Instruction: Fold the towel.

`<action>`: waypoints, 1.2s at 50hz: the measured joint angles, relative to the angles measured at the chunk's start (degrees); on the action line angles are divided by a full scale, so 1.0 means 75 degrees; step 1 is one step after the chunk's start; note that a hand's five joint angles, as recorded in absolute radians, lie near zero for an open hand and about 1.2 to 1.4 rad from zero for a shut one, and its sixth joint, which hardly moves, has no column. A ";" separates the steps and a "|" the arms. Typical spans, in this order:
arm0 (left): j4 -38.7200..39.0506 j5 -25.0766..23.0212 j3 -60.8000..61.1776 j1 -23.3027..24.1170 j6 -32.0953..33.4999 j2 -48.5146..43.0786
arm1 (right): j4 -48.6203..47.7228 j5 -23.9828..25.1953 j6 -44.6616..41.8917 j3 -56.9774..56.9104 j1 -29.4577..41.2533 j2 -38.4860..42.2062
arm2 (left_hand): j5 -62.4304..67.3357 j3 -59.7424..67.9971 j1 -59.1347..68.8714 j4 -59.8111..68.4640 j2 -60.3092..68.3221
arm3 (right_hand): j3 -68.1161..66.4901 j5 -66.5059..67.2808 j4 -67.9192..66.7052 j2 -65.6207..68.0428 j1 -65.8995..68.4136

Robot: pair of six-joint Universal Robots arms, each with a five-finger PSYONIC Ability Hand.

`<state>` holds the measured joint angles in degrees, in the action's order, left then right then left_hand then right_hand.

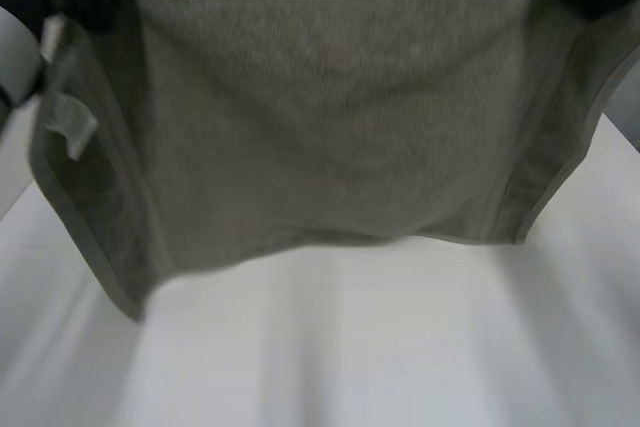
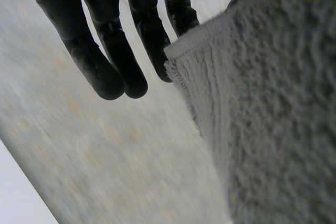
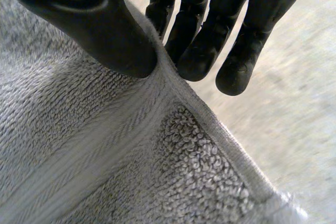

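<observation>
Grey terry towel (image 1: 330, 117) hangs spread over the white table (image 1: 330, 347), pinched at its top corners. In the head view the right hand (image 3: 94, 24), at 2 o'clock, clamps the hem between thumb and fingers; the left hand (image 2: 105, 51), at 10 o'clock, has nearly straight fingers and its pinch is half hidden. The white label (image 1: 70, 125) at 9 o'clock is unreadable.

I read no legible text; nothing I can make out on the towel's (image 1: 330, 117) white tag (image 1: 70, 125).

Prob. a robotics lab/test bench: plain white table (image 1: 330, 347) is spreading across lower frame, w/ grey towel (image 1: 330, 127) hanging across upper frame and hiding rest of room.
</observation>
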<state>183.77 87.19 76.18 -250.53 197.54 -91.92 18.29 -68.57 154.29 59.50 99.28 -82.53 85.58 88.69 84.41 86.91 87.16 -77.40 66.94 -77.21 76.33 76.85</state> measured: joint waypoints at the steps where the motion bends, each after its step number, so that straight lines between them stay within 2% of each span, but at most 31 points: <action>1: -0.0071 -0.0006 -0.0039 -0.0005 0.0101 -0.0401 | 0.0115 -0.0177 -0.0367 -0.0019 0.0188 0.0348 | 0.0000 0.0000 0.0001 0.0000 0.0000 | -0.0002 0.0018 0.0000 0.0001 0.0000; 12: -0.0086 -0.0016 -0.0778 -0.0015 0.1269 -0.3111 | 0.0207 -0.1334 -0.2246 -0.0675 0.1121 0.2801 | 0.0000 0.0003 0.0001 0.0000 0.0000 | -0.0001 0.0022 0.0000 0.0001 0.0000; 15: 0.0029 -0.0019 -0.1417 -0.0021 0.1524 -0.3706 | -0.0226 -0.1680 -0.2483 -0.1397 0.1250 0.3486 | 0.0000 0.0005 0.0001 0.0000 0.0000 | -0.0001 0.0022 0.0000 0.0002 0.0001; 19: 0.0348 -0.0013 -0.2317 -0.0026 0.1621 -0.4109 | -0.1412 -0.2037 -0.2588 -0.2253 0.1313 0.4021 | 0.0000 0.0009 0.0001 0.0000 0.0000 | -0.0001 0.0023 -0.0001 0.0001 0.0001; 21: 0.0616 -0.0002 -0.2637 -0.0027 0.1572 -0.4138 | -0.2150 -0.2138 -0.2584 -0.2466 0.1309 0.4092 | 0.0001 0.0010 0.0001 0.0000 0.0000 | -0.0001 0.0023 -0.0001 0.0001 0.0001; 23: 0.1345 0.0025 -0.2913 -0.0035 0.1279 -0.3937 | -0.3475 -0.2209 -0.2539 -0.2458 0.1297 0.3969 | 0.0000 0.0012 0.0001 0.0001 0.0000 | -0.0001 0.0023 -0.0001 0.0053 0.0001; 28: 0.3009 0.0023 -0.2822 -0.0176 0.0182 -0.2965 | -0.6058 -0.2161 -0.2303 -0.1643 0.1273 0.2985 | 0.0001 0.0013 0.0001 0.0001 0.0001 | -0.0001 0.0049 -0.0001 0.0075 0.0001; 32: 0.3655 -0.0098 -0.2368 -0.0431 -0.0599 -0.2280 | -0.6842 -0.1944 -0.1909 -0.0980 0.1218 0.2206 | 0.0053 0.0013 0.0002 0.0001 0.0001 | -0.0001 0.0091 -0.0001 0.0076 0.0001; 34: 0.3756 -0.0175 -0.2110 -0.0534 -0.0822 -0.2097 | -0.6735 -0.1800 -0.1711 -0.0794 0.1168 0.1988 | 0.0053 0.0013 0.0002 0.0001 0.0001 | -0.0001 0.0094 -0.0001 0.0075 0.0001; 38: 0.3756 -0.0342 -0.1364 -0.0688 -0.1021 -0.1952 | -0.5654 -0.1406 -0.1369 -0.0536 0.0999 0.1812 | 0.0053 0.0014 0.0002 0.0001 0.0001 | -0.0001 0.0104 -0.0001 0.0075 0.0001; 44: 0.3674 -0.0503 -0.0015 -0.0769 -0.0932 -0.2007 | -0.4020 -0.0914 -0.1299 0.0124 0.0834 0.1911 | 0.0053 0.0016 0.0018 0.0001 0.0001 | -0.0001 0.0105 -0.0001 0.0075 0.0002; 48: 0.3673 -0.0803 0.1005 -0.0789 -0.0674 -0.2147 | -0.3512 -0.0677 -0.1413 0.0949 0.0826 0.2030 | 0.0140 0.0018 0.0045 0.0001 0.0001 | -0.0001 0.0120 -0.0001 0.0075 0.0002; 53: 0.3700 -0.1333 0.2245 -0.0803 0.0296 -0.2629 | -0.3299 -0.0461 -0.1733 0.2315 0.0869 0.2385 | 0.0147 0.0020 0.0066 0.0001 0.0001 | -0.0001 0.0120 -0.0001 0.0075 0.0002; 60: 0.3570 -0.1523 0.2867 -0.0854 0.2012 -0.3397 | -0.3330 -0.0522 -0.2015 0.3130 0.0897 0.3283 | 0.0147 0.0020 0.0073 0.0001 0.0001 | -0.0001 0.0120 -0.0001 0.0075 0.0002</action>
<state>210.54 75.77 97.68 -256.93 212.63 -117.40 -6.68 -72.48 139.18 82.98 106.00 -57.91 86.68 88.84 84.96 86.92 87.17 -77.41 67.84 -77.22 76.89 76.86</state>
